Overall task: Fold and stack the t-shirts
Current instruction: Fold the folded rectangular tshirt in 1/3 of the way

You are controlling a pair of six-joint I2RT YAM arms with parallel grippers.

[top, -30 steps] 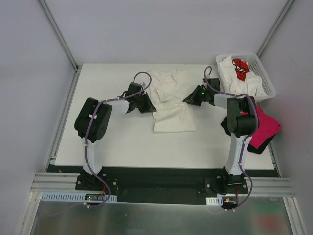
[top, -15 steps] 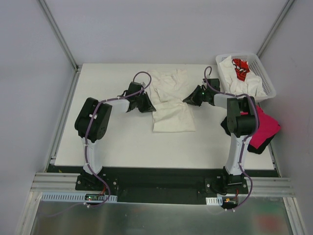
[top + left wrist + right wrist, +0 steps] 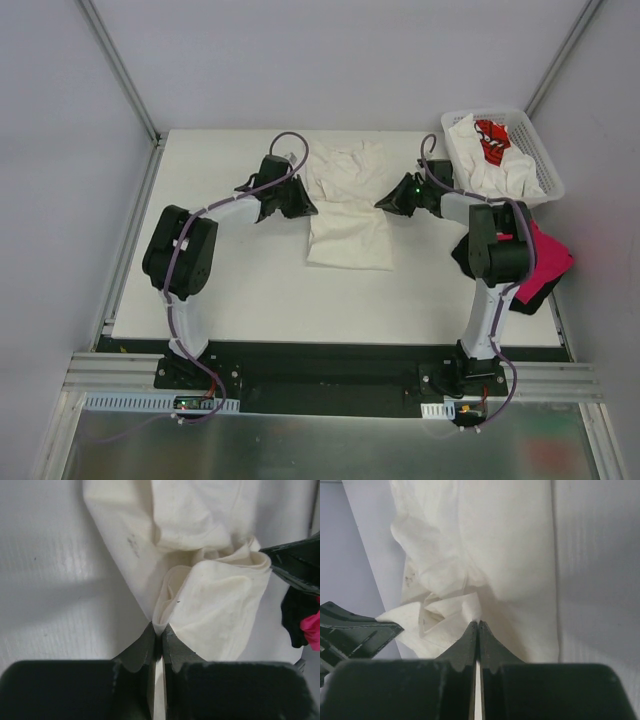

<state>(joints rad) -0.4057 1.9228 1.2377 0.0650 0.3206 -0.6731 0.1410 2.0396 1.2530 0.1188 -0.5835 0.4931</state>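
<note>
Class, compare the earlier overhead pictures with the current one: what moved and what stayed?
The left tool, shut on the cream t-shirt, moved toward the far edge of the table, dragging the cloth slightly leftward. Nothing was grasped or released. The right tool kept its pinch nearly in place; basket and pink t-shirt unmoved.

cream t-shirt (image 3: 348,215), magenta-pink t-shirt (image 3: 549,254)
</note>
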